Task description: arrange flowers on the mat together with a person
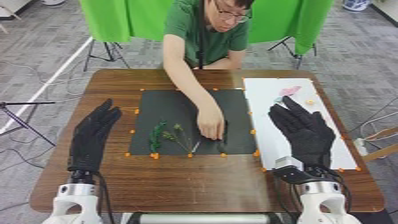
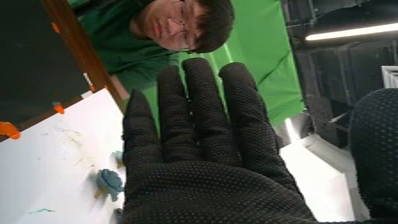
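Left hand (image 1: pixel 95 132), right hand (image 1: pixel 306 134) open; pink flower (image 1: pixel 290 91) just past right's fingertips, green sprig (image 1: pixel 157 136) on black mat (image 1: pixel 164 104). Low forward reach could knock flower; inward swing, hit person's hand (image 1: pixel 210 122).

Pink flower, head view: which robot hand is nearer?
Right. The right robot hand is over the white mat, just short of the pink flower; the left robot hand is left of the black mat.

Texts, labels, brands, numbers and signs: none is legible, in head view or right wrist view.
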